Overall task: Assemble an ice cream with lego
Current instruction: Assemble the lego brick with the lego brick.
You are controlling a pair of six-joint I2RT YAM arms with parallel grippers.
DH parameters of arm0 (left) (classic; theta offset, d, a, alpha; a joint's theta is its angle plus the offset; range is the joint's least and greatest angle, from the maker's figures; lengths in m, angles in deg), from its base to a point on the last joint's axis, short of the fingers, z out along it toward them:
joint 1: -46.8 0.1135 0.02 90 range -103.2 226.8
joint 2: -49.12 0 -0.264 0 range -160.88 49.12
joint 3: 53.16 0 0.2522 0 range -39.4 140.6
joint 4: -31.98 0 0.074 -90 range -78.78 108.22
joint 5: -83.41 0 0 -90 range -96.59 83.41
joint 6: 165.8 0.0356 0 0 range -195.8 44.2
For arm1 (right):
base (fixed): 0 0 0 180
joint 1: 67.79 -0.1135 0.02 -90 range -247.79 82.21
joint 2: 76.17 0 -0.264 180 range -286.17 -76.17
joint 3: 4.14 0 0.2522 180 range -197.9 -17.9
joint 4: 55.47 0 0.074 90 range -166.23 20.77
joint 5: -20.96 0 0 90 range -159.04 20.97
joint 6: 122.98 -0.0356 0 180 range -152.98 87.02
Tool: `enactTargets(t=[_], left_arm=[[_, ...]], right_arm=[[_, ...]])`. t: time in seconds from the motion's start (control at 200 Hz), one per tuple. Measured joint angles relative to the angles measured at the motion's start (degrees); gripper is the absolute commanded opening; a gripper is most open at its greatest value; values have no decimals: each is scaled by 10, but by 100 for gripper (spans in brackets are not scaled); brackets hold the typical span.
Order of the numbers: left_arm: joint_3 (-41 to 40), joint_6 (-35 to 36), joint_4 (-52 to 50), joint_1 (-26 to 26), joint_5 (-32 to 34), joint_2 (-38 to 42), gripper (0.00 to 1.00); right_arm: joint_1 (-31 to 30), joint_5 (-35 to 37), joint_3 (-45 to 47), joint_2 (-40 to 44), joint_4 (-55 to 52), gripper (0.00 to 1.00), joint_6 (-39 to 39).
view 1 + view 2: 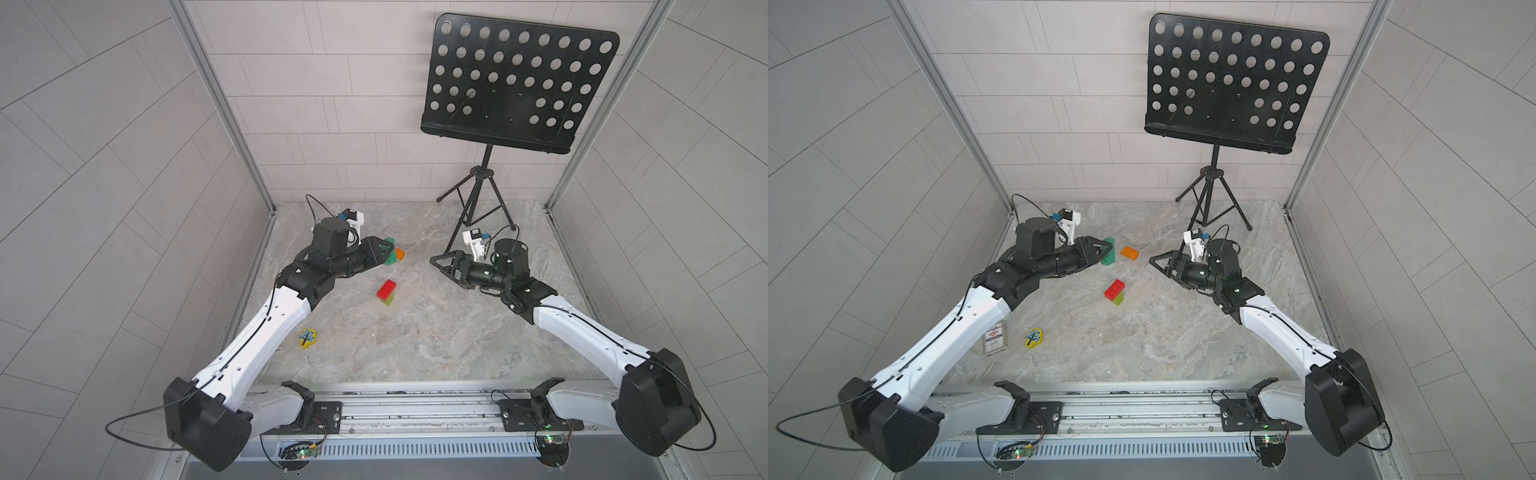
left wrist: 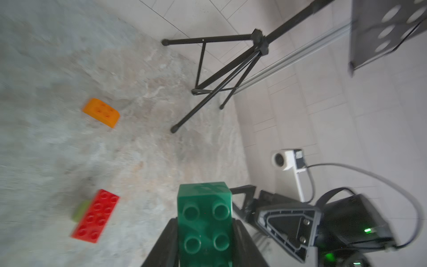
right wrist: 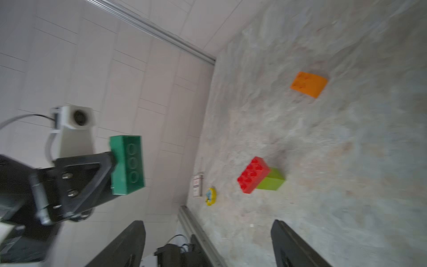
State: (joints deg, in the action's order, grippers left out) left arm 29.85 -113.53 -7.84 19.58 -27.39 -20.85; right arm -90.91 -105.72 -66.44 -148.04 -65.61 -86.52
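While my left gripper (image 1: 1105, 249) pinches the dark green brick (image 2: 204, 219) by one end, clear of the table (image 1: 1183, 340), my right gripper (image 1: 1160, 267) stands spread and empty. Both arms reach forward, their jaws pointing toward each other. Between them the red brick (image 1: 1114, 288) sits on a lime-green base (image 1: 1119, 300), and the orange brick (image 1: 1129, 252) lies beyond.

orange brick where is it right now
In a top view the orange brick lies far back on the table, just past the dark green brick held by the left gripper, beyond the red brick.
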Motion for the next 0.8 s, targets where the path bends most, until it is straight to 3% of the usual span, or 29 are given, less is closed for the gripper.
enactTargets(t=[0.105, 0.235, 0.375, 0.615, 0.801], left_arm=[[41, 112, -115, -67, 107, -47, 0], [44, 215, -204, -146, 218, -129, 0], [46, 285, -250, -159, 275, -199, 0], [93, 351, -287, -150, 293, -259, 0], [120, 375, -289, -102, 217, -268, 0]], right_arm=[[-14, 80, -42, -57, -85, 76, 73], [-34, 139, -65, -144, -107, 69, 121], [-59, 177, -28, -182, -74, 69, 147], [-77, 218, 37, -183, 4, 69, 163], [-76, 218, 37, -192, 54, 69, 162]])
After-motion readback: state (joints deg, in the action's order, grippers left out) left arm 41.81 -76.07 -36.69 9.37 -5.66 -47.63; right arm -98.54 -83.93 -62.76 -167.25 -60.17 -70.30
